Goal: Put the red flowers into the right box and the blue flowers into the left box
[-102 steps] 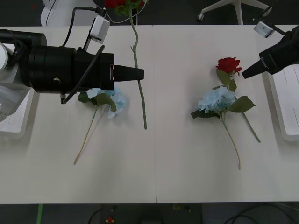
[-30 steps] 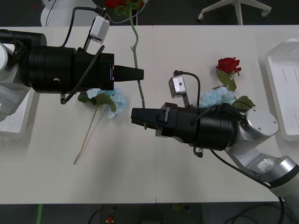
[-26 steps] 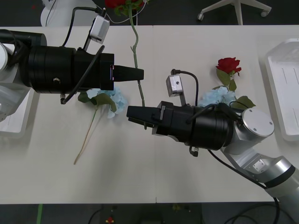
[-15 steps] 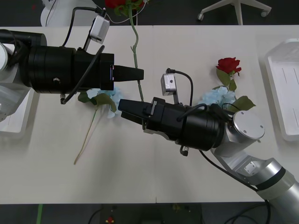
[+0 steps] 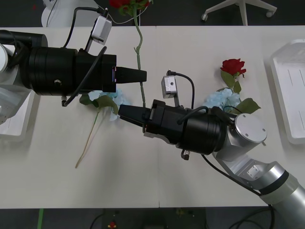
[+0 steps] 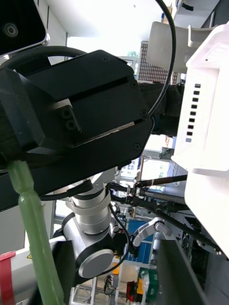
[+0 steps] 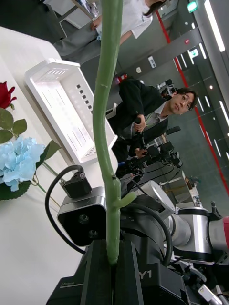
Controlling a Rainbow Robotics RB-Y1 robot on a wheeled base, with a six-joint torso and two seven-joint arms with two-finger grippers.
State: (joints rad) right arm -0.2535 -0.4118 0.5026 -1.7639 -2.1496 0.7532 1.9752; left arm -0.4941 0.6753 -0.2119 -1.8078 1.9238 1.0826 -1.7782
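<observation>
Rose stem (image 5: 141, 76) crosses between both tools near desk (image 5: 143, 186) centre; bloom (image 5: 125, 4) past far desk edge. Left tool (image 5: 143, 75) closed on stem at mid length. Right tool (image 5: 125, 111) closing on stem's lower end, just under left tool. Second rose (image 5: 233, 66) and blue cluster (image 5: 223, 99) lie beside right arm; other blue cluster (image 5: 114, 100) under left arm. Right box (image 5: 281, 62) at desk's right edge, left box (image 5: 14, 125) at left edge. Near desk half open. "Y1" readable on right arm in left wrist view.
</observation>
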